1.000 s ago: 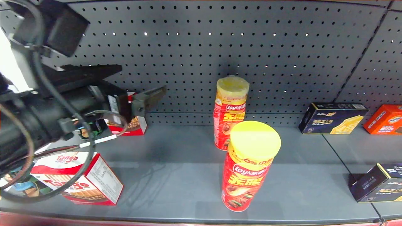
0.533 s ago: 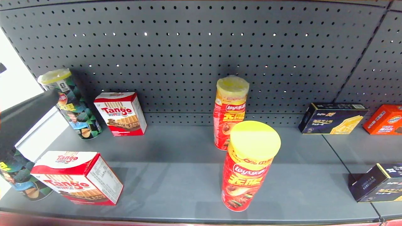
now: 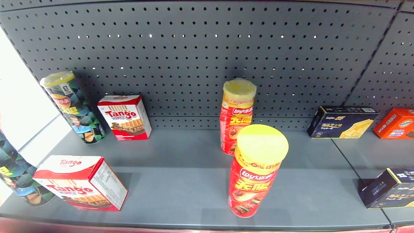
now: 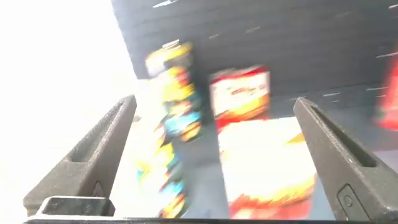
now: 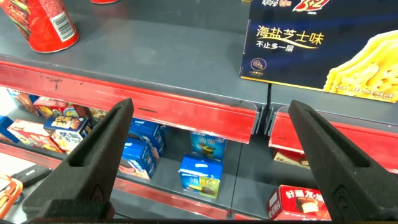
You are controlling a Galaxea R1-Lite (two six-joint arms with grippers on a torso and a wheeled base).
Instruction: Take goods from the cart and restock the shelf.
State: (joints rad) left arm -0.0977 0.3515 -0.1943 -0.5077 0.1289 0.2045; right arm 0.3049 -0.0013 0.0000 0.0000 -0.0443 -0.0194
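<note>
- Leftward and out of the head view, the left arm is pulling away, uncovering the back green can and the back wafer box on the shelf.
- Left gripper is hanging before the shelf's left end, fingers spread wide and gripping nothing.
- Right gripper is gaping too, empty, by the shelf's red front edge.
- Back green can is standing on end, long axis vertical, lid up.
- Front green can is being cut off by the picture's left edge.
- Front wafer box is sitting just beside it, broad face forward.
- Blur is smearing the left wrist view, making outlines hard to read.
</note>
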